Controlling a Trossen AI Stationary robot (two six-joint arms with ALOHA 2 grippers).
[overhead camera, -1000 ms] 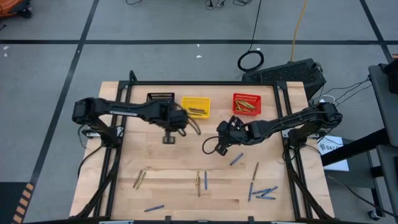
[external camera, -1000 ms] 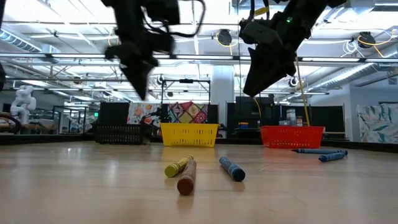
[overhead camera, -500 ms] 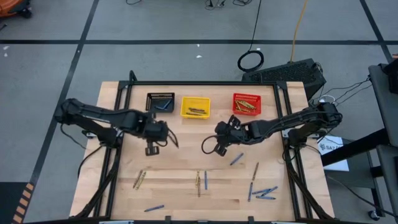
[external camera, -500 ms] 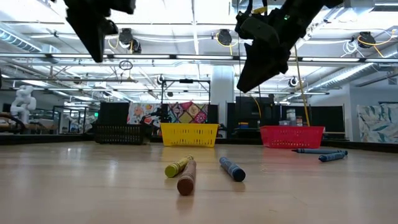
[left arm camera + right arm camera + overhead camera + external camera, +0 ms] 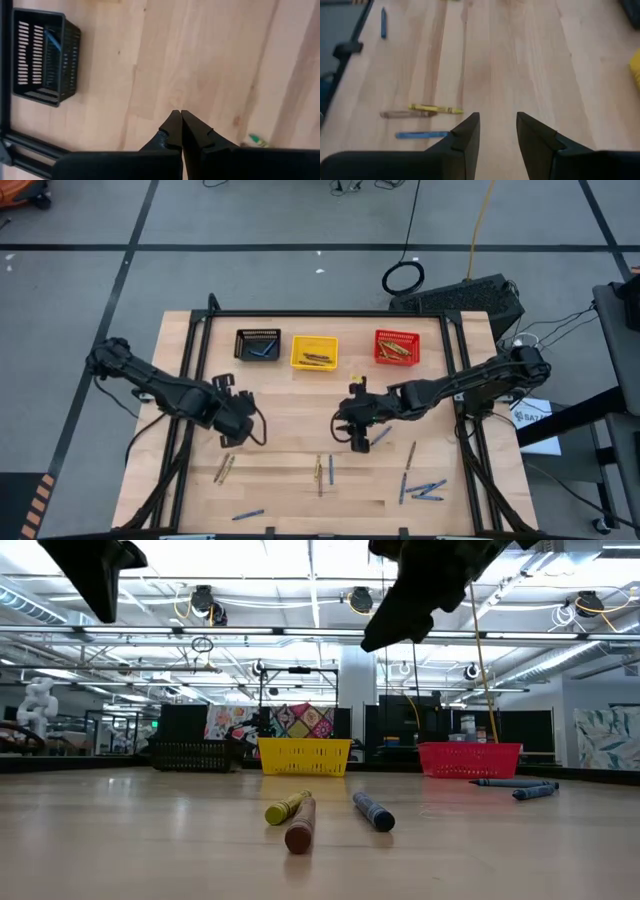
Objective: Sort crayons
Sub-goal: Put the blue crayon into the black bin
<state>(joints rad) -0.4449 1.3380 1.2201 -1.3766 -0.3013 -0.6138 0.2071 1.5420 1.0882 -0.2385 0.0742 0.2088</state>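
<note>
Loose crayons lie flat on the wooden table: a yellow and brown pair (image 5: 224,469), a group of three (image 5: 322,472), a blue one (image 5: 380,436), a tan one (image 5: 411,452), a blue cluster (image 5: 425,490) and a blue one (image 5: 248,514). My left gripper (image 5: 227,440) is shut and empty, above the table just beyond the left pair; its shut fingertips show in the left wrist view (image 5: 177,117). My right gripper (image 5: 358,442) is open and empty, mid-table, left of the blue crayon; its wrist view (image 5: 497,122) looks toward the yellow (image 5: 435,108), brown (image 5: 400,114) and blue (image 5: 422,134) crayons.
Three mesh baskets stand in a row at the far edge: black (image 5: 258,344) holding two blue crayons (image 5: 52,40), yellow (image 5: 314,352) and red (image 5: 396,348), both holding crayons. Bare wood lies between the baskets and the grippers. The low view shows three crayons close by (image 5: 300,825).
My left gripper has gone from beside the black and yellow baskets toward the table's near left, staying shut. My right gripper has gone a little toward the near edge and turned. The crayons on the table have not moved.
</note>
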